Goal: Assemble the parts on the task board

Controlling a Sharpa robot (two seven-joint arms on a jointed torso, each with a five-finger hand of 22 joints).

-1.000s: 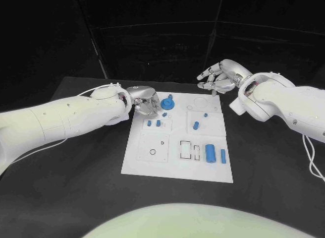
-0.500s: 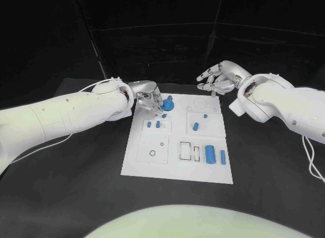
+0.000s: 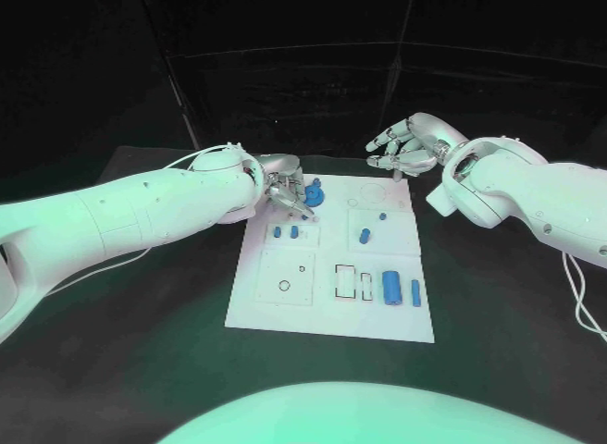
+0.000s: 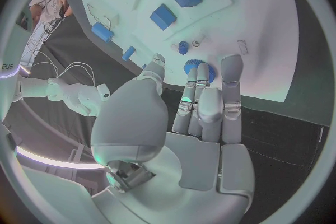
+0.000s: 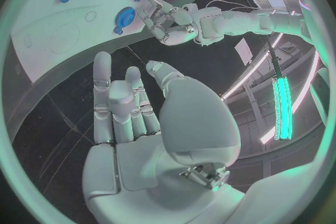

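Note:
The white task board (image 3: pixel 284 305) lies mid-table. A blue gear (image 3: pixel 313 194) sits at its far left corner, with a small blue peg (image 3: pixel 305 216) just in front of it. My left hand (image 3: pixel 285 188) hovers at the gear's left edge. In the left wrist view its fingers (image 4: pixel 203 98) stretch out straight, tips at the gear (image 4: pixel 192 66), thumb apart, holding nothing. My right hand (image 3: pixel 408 143) floats beyond the board's far right corner, fingers spread and empty. The right wrist view shows that hand (image 5: pixel 129 106) facing the left hand (image 5: pixel 168 22) and the gear (image 5: pixel 126 15).
Two small blue blocks (image 3: pixel 286 231) lie in the left middle panel. Two blue pieces (image 3: pixel 365 235) occupy the right middle panel. Two blue cylinders (image 3: pixel 393 284) lie at the near right beside a rectangular slot (image 3: pixel 346 279). Black table (image 3: pixel 130 351) surrounds the board.
My left hand has shifted right, toward the gear, and its fingers now reach the gear's edge. The right hand has hardly moved.

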